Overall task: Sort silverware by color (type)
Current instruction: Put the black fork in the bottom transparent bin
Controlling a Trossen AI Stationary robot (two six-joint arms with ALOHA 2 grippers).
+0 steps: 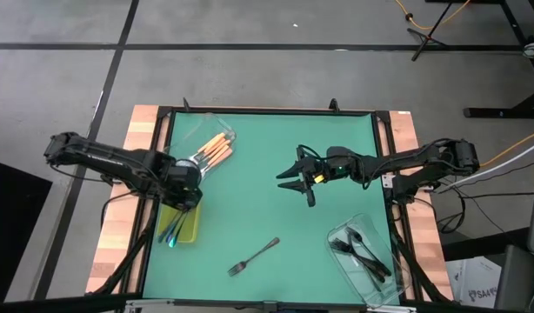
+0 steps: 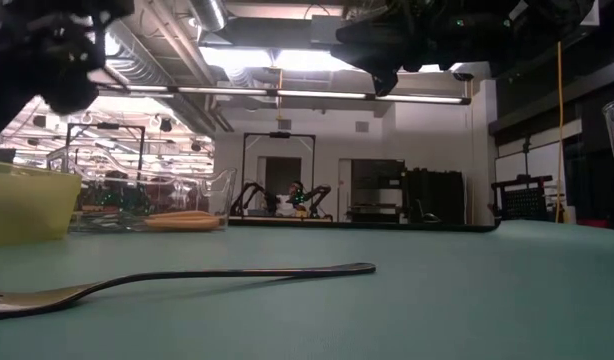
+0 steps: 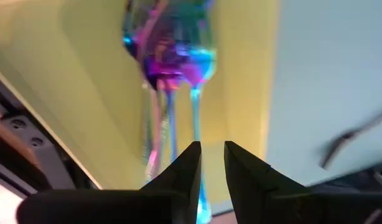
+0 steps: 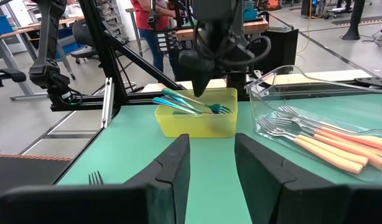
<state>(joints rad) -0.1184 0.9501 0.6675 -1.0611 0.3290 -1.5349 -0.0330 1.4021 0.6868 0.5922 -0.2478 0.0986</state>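
A lone dark fork [image 1: 253, 256] is lying flat on the mat [image 1: 276, 156], well apart from both arms, while the left gripper [image 1: 182, 198] is hovering over the yellow tray [image 1: 190, 228] with fingers narrowly parted and empty, and the right gripper [image 1: 295, 179] is waiting mid-table, spread and empty. Light, stiff and slick, the fork is probably best pinched across its slim handle. Only the left wrist view is showing the iridescent forks [image 3: 172, 68] close up; the high view alone is showing the black forks [image 1: 361, 250].
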